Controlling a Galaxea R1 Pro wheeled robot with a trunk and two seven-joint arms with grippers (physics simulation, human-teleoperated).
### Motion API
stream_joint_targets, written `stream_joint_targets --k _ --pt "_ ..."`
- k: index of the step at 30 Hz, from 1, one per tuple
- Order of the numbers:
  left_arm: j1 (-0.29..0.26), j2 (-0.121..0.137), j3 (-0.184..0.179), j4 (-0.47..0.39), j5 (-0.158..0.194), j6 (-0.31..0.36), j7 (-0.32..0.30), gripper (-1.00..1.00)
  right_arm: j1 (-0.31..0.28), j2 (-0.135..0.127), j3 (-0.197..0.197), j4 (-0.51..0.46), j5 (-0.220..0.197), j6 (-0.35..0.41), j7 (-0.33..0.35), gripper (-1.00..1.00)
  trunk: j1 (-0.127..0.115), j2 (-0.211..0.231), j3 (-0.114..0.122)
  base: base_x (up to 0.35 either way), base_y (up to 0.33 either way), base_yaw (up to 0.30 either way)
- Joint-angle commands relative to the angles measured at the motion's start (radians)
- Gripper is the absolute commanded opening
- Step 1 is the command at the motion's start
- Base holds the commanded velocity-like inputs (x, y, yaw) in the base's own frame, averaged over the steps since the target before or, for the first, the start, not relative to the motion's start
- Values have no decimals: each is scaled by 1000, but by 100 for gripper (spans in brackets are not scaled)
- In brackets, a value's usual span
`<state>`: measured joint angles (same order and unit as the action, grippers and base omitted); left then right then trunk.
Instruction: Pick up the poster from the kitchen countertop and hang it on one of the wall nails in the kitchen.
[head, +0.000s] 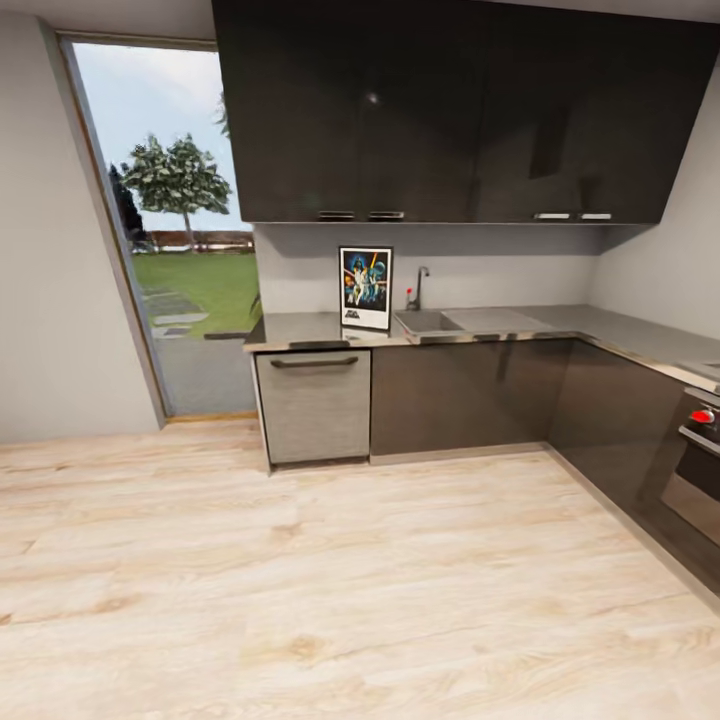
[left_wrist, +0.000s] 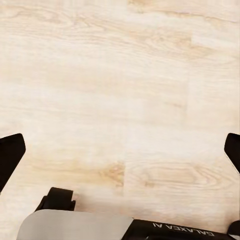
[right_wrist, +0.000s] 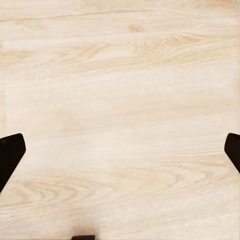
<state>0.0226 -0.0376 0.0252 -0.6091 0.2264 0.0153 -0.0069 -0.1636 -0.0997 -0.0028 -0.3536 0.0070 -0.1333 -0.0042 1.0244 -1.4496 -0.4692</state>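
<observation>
Our left hand (left_wrist: 120, 150) and right hand (right_wrist: 120, 150) hang spread wide and empty over the light wood plank floor (head: 300, 600). Across it, we face the kitchen's dark cabinets (head: 460, 395). The poster (head: 366, 288) stands upright on the tabletop, clear of the grey wall, just beside the sink (head: 425, 322) and tap (head: 420, 285).

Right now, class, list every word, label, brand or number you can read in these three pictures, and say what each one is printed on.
"GALAXEA AI": white lettering on the dark robot part in the left wrist view, seen upside down.
Logo at the foot of the poster on the kitchen countertop: too small and blurred to read.
Red knob on the oven: no readable marking.
Right wrist view: no text.
</observation>
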Motion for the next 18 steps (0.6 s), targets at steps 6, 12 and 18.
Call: stream_joint_targets --k 6,12,18 --pt "0 -1 3 -2 7 2 -1 100 -1 1 0 1 1 -3 0 100 1 0 -1 327 0 0" --pt "0 0 4 -1 7 3 -1 100 -1 1 0 1 1 -3 0 100 1 0 -1 328 0 0" --pt "0 0 4 -1 7 3 -1 100 -1 1 1 1 1 -3 0 100 1 0 -1 331 44 0"
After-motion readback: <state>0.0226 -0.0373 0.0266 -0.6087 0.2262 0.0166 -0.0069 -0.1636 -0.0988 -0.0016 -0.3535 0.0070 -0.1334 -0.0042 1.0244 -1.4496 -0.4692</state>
